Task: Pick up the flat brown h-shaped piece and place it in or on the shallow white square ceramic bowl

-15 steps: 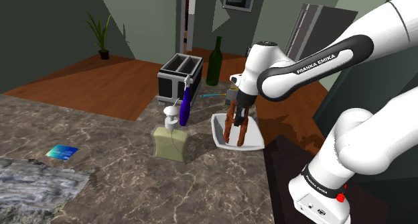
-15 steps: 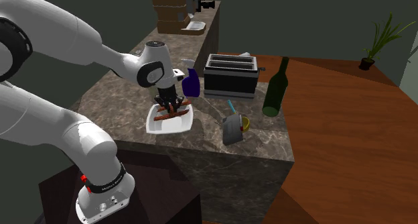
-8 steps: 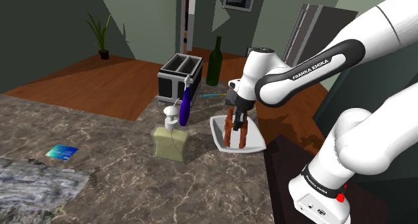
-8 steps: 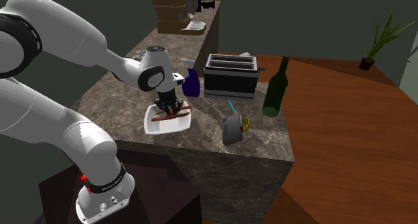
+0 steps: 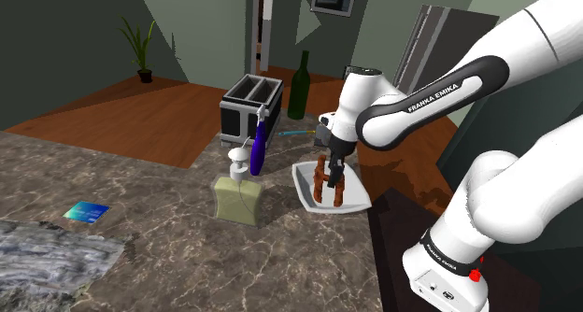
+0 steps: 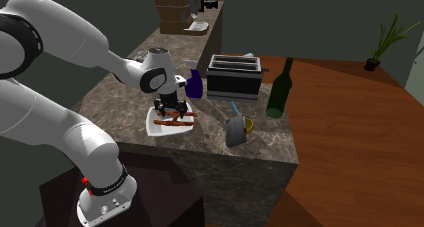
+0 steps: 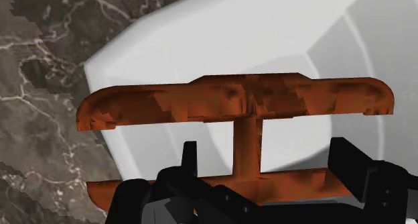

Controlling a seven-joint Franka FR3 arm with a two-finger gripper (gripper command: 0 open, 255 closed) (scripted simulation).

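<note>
The marbled surface (image 7: pixel 40 68) lies out beyond one finger. Next comes the shallow white bowl (image 7: pixel 268 35), spread directly beneath the fingers (image 7: pixel 352 165). The brown H-shaped piece (image 7: pixel 234 102) lies flat in it, just under the fingertips. One long bar is ahead of them, the other is back beneath the hand, and the thin crossbar runs through the gap between the two fingers. They stand wide apart with white bowl showing on either side of the crossbar, and they grip nothing.

The placing looks all but done, since the piece sits in the bowl and nothing holds it. The next move calls for a straight lift away. Any sideways swing could let a finger catch the crossbar and drag the piece back out.
</note>
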